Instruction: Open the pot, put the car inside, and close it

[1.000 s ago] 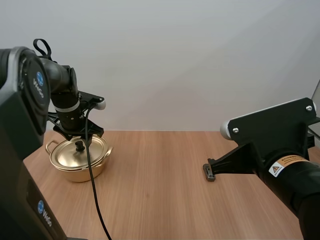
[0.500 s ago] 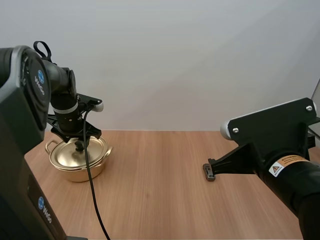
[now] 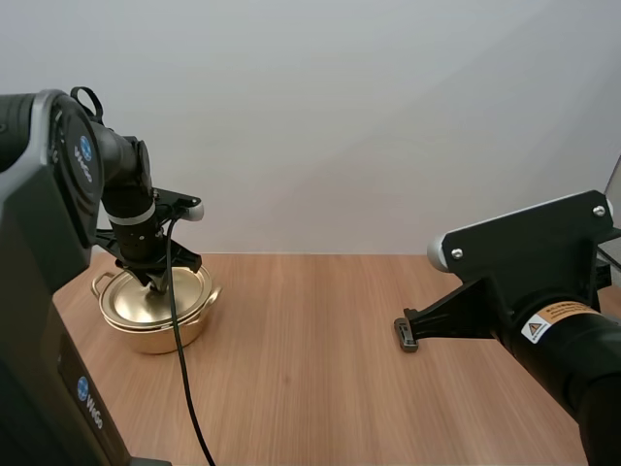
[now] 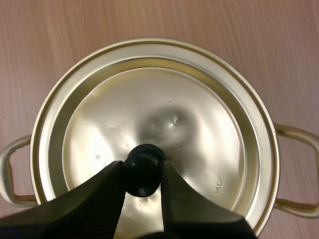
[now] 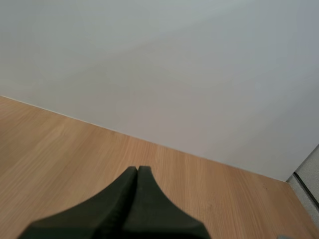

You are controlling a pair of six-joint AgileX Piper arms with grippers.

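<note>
A golden pot stands at the table's far left with its lid on. My left gripper reaches straight down onto the lid. In the left wrist view the lid lies flat inside the pot's rim, and my left gripper has its two fingers pressed against either side of the black knob. My right gripper hovers high over the table's right half. In the right wrist view it forms one dark wedge, shut on nothing.
The pot's two loop handles stick out sideways. Bare wooden table stretches between the pot and my right arm. A plain wall rises behind the table's far edge.
My left gripper has come down over the lid, and its fingers now cover the knob that showed below them before. The right arm has not moved.
</note>
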